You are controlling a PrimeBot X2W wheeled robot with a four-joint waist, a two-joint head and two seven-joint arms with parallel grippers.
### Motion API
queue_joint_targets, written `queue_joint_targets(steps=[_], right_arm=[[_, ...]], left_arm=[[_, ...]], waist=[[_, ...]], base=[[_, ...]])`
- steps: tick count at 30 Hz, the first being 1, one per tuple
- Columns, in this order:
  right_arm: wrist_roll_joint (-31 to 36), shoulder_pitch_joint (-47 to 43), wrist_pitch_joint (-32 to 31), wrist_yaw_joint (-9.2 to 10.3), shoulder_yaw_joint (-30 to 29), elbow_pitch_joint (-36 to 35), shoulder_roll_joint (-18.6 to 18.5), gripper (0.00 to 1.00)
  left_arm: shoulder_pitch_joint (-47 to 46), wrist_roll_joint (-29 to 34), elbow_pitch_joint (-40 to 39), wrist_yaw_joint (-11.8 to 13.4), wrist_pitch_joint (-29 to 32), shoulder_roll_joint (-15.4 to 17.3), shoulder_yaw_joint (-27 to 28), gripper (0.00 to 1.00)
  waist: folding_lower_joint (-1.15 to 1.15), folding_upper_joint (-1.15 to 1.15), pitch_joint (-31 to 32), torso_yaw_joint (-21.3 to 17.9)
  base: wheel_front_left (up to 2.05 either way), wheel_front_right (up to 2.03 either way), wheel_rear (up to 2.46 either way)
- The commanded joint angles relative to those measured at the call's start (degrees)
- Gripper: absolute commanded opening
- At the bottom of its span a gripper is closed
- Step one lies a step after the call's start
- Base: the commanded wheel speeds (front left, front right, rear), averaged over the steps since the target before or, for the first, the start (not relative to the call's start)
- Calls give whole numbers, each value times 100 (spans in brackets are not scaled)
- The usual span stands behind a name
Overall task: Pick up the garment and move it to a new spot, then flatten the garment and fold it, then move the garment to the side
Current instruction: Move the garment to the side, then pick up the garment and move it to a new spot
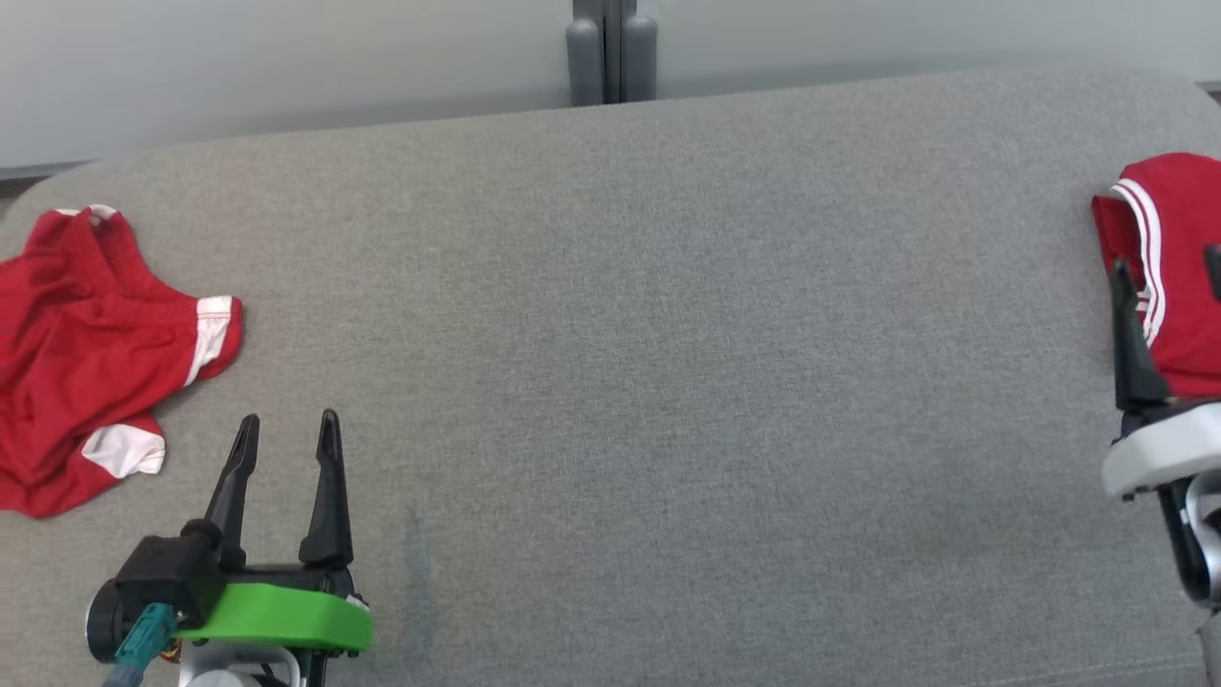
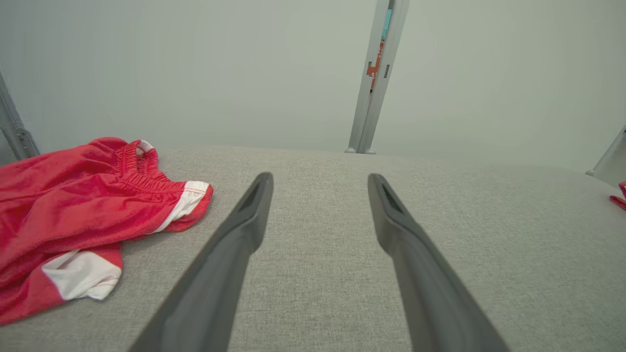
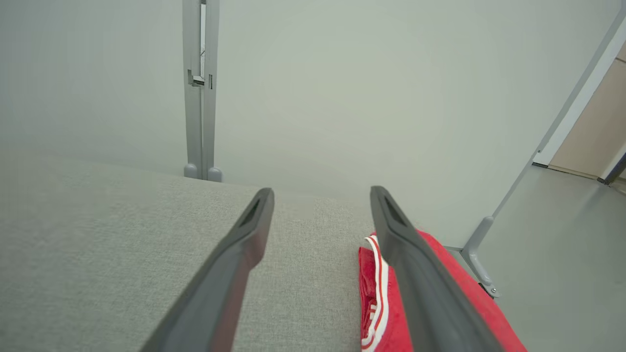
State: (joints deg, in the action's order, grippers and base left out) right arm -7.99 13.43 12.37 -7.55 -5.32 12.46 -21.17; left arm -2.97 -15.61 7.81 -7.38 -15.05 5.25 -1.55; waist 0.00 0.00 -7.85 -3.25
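A folded red garment (image 1: 1169, 239) with white stripes lies at the far right edge of the grey padded table (image 1: 668, 334). My right gripper (image 1: 1165, 260) hangs over it, open, with nothing between its fingers. In the right wrist view the folded garment (image 3: 374, 313) lies under the right finger of that gripper (image 3: 321, 195). A crumpled red garment (image 1: 86, 353) with white trim lies at the far left. My left gripper (image 1: 289, 434) stands open just to the right of it, apart from it. The left wrist view shows the crumpled garment (image 2: 73, 210) left of the open left gripper (image 2: 320, 181).
A grey upright post (image 1: 610, 52) stands behind the table's far edge at the middle. Past the table's right edge are a slanted metal frame leg (image 3: 481, 254) and the floor (image 3: 562, 244). The wide middle of the table lies between the two garments.
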Motion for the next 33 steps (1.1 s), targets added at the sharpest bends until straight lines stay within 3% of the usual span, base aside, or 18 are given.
queue_joint_targets(steps=[1,9,15,33], right_arm=[[-51,-263,-72,12,-12,-198,129,100],[-116,-1262,-303,12,-76,-996,868,100],[-43,-1657,-480,12,24,-1119,1185,100],[-143,-1683,-384,12,186,-938,1241,100]], left_arm=[[160,-42,47,-8,-15,-20,50,100],[446,-23,164,-8,-15,-97,180,100],[555,26,270,-8,-15,-149,189,100],[423,-37,413,-8,-15,-117,120,100]], waist=[[0,0,577,314],[0,0,900,368],[0,0,1015,343],[0,0,1017,535]], base=[[0,0,0],[0,0,0],[0,0,0],[0,0,0]])
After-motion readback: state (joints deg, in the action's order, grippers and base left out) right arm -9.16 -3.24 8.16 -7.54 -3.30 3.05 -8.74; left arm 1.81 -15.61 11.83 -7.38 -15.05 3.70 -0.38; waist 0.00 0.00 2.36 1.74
